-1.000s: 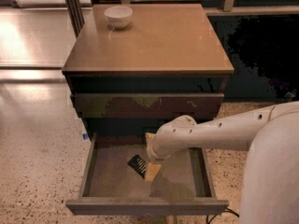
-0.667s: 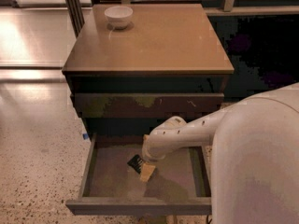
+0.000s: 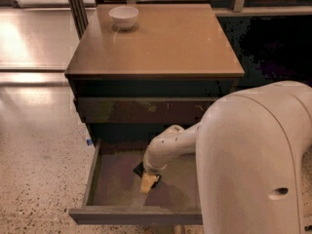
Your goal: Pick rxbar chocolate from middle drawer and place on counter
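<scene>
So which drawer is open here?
The middle drawer, pulled out below the closed drawer front; the end effector is down inside it, by the rxbar chocolate.

The gripper [image 3: 148, 179] sits low in the open drawer [image 3: 136, 214] of a dark wooden cabinet [image 3: 146, 87]. Left of the jaws and below them spreads a speckled terrazzo floor [image 3: 44, 174], warm and beige. Further back, up and left of the jaws, the floor turns to a smooth glossy strip [image 3: 34, 38] that catches a broad pale glare. A dark upright post [image 3: 75, 4] rises there, behind the cabinet's far left corner. Up and right of the jaws lies deep shadow [image 3: 273, 52], crossed at the top by a pale rail [image 3: 265, 9].
</scene>
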Controlling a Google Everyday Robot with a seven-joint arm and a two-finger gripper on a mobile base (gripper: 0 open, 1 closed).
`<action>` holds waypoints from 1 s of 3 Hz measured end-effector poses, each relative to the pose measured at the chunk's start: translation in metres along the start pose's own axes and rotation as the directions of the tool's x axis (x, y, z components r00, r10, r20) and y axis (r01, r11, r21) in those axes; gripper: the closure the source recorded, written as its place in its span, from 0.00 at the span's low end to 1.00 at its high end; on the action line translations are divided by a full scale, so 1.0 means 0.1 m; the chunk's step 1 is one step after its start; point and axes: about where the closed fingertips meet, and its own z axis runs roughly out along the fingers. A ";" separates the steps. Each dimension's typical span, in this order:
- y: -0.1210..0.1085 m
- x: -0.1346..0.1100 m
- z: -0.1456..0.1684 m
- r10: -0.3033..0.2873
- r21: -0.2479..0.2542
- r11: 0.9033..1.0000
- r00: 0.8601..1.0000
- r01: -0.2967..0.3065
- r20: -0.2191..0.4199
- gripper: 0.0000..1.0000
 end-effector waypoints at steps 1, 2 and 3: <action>0.01 0.05 0.08 -0.019 0.027 0.999 0.999 0.018 0.042 0.00; -0.01 0.07 0.22 -0.055 0.063 0.997 0.994 0.049 0.095 0.00; -0.07 0.07 0.36 -0.084 0.093 0.993 0.989 0.073 0.121 0.00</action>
